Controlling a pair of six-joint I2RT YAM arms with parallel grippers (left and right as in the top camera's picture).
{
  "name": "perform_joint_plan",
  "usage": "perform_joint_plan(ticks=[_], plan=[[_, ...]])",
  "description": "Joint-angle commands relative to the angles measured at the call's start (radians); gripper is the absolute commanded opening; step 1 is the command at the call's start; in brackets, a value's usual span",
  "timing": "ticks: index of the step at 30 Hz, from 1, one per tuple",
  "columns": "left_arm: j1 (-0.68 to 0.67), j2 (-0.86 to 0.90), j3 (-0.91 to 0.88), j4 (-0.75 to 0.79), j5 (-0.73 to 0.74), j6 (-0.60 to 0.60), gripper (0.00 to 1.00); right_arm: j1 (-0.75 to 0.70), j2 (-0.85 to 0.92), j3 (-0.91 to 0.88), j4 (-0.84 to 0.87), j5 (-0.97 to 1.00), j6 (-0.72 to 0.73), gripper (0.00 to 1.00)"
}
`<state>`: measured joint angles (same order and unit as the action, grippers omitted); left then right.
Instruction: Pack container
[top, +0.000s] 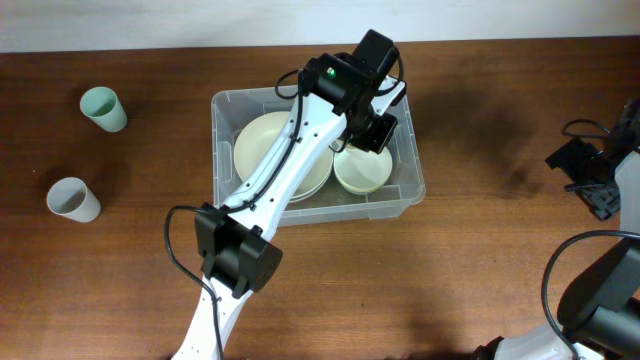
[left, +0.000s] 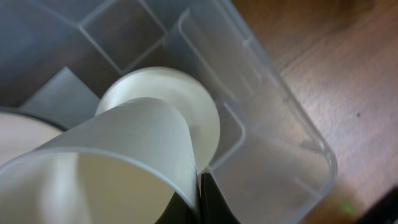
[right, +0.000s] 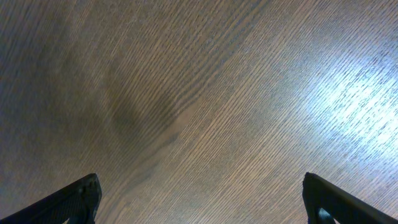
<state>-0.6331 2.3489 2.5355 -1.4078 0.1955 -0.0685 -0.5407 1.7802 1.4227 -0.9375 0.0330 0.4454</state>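
The clear plastic container (top: 402, 195) stands mid-table with a wide cream bowl (top: 262, 148) and a small cream bowl (top: 362, 174) inside. My left gripper (top: 372, 130) hangs over the container's right half, above the small bowl. In the left wrist view that gripper (left: 200, 190) is shut on the wall of a pale cup (left: 118, 149) at its rim. Beyond the cup I see the small bowl (left: 202, 109) and the container's wall (left: 283, 146). My right gripper (top: 592, 188) rests at the far right, and in its wrist view it (right: 199, 200) is open over bare wood.
A pale green cup (top: 104, 108) and a grey-white cup (top: 72, 199) stand on the table left of the container. The left arm stretches from the front edge up across the container.
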Motion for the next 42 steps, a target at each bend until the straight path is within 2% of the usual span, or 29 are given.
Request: perform_joint_plan(ticks=[1,17,34,42], plan=[[-0.005,0.013,-0.018,0.044,-0.031,0.017,0.01,0.003,-0.006,-0.001,0.0,0.005,0.005,0.99],[-0.004,0.092,-0.019,0.055,-0.035,0.016,0.01,0.003,-0.006,-0.001,0.0,0.005,0.005,0.99],[-0.003,0.157,-0.02,0.139,-0.036,0.016,0.01,0.003,-0.006,-0.001,0.0,0.005,0.005,0.99],[0.04,0.157,-0.02,0.208,-0.052,0.017,0.01,0.003,-0.006,-0.001,0.0,0.005,0.005,0.99]])
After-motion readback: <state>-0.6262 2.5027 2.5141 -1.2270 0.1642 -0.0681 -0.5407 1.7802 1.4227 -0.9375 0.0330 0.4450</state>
